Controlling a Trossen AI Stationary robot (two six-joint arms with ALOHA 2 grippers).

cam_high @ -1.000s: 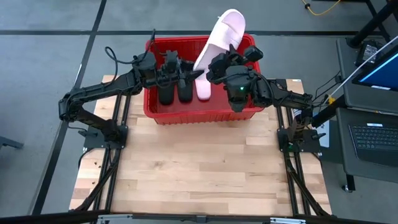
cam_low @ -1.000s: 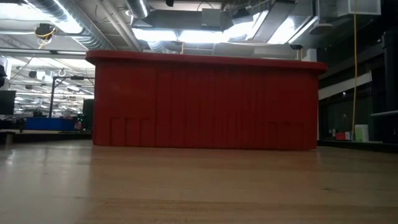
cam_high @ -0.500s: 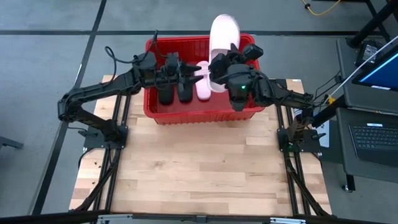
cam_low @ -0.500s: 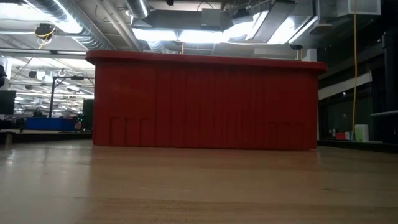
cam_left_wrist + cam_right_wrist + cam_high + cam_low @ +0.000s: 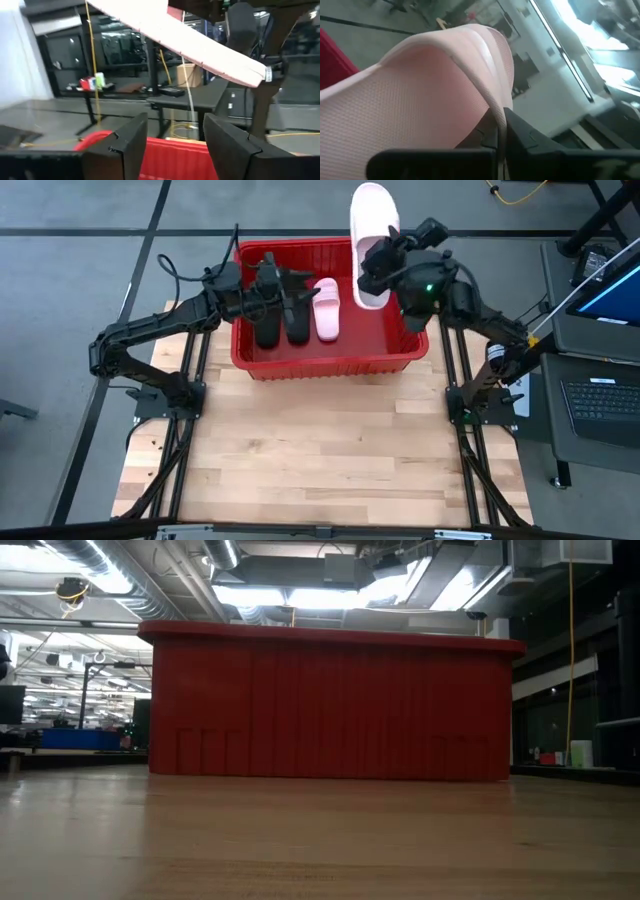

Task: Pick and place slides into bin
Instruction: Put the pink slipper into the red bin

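High view: the right gripper (image 5: pixel 375 265) is clamped on a pink slide (image 5: pixel 371 230), holding it in the air above the far right part of the red bin (image 5: pixel 320 363). The slide's long axis runs roughly away from the table front, its free end reaching past the bin's far rim, so much of the shoe hangs beyond the wall and not over the open floor of the bin. For a clean drop, the judgement is that the shoe must come back toward the near side and down, into the bare red space to the right of the shoes already inside. Those are two black slides (image 5: pixel 280 315) and another pink slide (image 5: pixel 327 310), lying side by side in the left and middle of the bin, all with long axes parallel to the held one. The left gripper (image 5: pixel 270 285) hovers over the black pair, its fingers (image 5: pixel 125 142) apart and holding nothing in the left wrist view. The right arm is plainly the one placed to finish this move.
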